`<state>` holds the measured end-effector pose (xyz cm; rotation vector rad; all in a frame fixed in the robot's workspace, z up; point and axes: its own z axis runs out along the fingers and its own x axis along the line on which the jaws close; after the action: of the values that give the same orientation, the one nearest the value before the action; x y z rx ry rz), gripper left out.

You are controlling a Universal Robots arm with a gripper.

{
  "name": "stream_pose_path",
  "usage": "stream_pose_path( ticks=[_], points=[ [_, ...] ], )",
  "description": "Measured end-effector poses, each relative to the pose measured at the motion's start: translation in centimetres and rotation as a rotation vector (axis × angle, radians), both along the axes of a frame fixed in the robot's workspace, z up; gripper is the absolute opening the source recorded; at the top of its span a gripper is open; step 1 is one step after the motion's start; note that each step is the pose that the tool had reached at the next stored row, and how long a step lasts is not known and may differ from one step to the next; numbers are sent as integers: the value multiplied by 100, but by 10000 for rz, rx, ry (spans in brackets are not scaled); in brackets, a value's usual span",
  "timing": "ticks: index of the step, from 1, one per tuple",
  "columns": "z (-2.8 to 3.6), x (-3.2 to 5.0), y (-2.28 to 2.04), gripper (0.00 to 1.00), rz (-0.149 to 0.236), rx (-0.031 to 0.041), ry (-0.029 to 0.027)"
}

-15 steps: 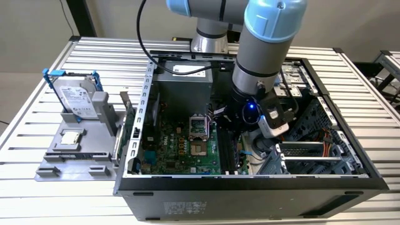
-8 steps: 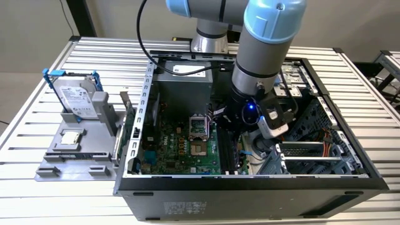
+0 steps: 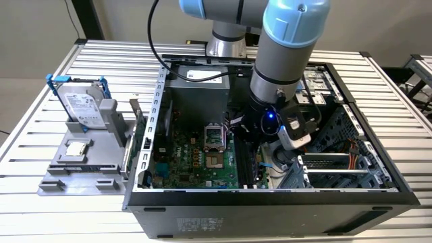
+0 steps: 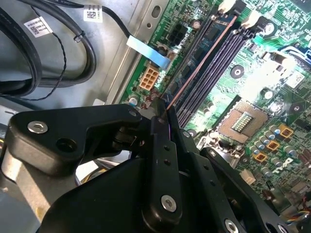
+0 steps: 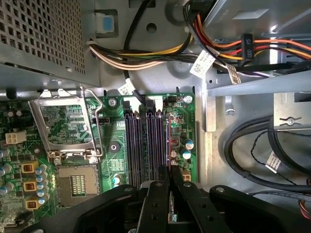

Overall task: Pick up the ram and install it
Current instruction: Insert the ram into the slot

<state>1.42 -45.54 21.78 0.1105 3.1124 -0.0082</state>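
My arm (image 3: 287, 45) drops steeply from the far side into the open computer case (image 3: 270, 202) lying on the slatted worktop (image 3: 40, 212). The wrist points almost straight down over the motherboard (image 3: 189, 162).

My tool (image 3: 253, 136) sits low above the board. In both wrist views its 2 black fingers (image 5: 154, 204) are pinched together on the ram (image 5: 168, 143).

In the second wrist view the ram (image 4: 204, 58) shows edge-on as a thin line running out from the tool (image 4: 163, 114). It lies along the outermost of the memory slots (image 5: 146, 145), on the side away from the open CPU socket (image 5: 77, 182). I cannot tell whether it is seated or just above the slot.

At the exterior view's left, right beside the case, a hard drive (image 3: 84, 104) and a processor chip (image 3: 76, 148) rest on a grey holder.
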Motion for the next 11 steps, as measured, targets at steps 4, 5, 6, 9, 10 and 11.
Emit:
stream_pose_path(
  ticks=[4, 5, 6, 9, 10, 11],
  points=[
    [1, 0, 0, 0, 27, 0, 3],
    [7, -1, -1, 0, 42, -1, 5],
    [19, 0, 0, 0, 59, 1, 4],
    [81, 0, 0, 0, 123, 0, 4],
    [89, -1, 0, 0, 148, 2, 4],
    [91, -2, 0, 0, 166, 4, 3]
  ],
)
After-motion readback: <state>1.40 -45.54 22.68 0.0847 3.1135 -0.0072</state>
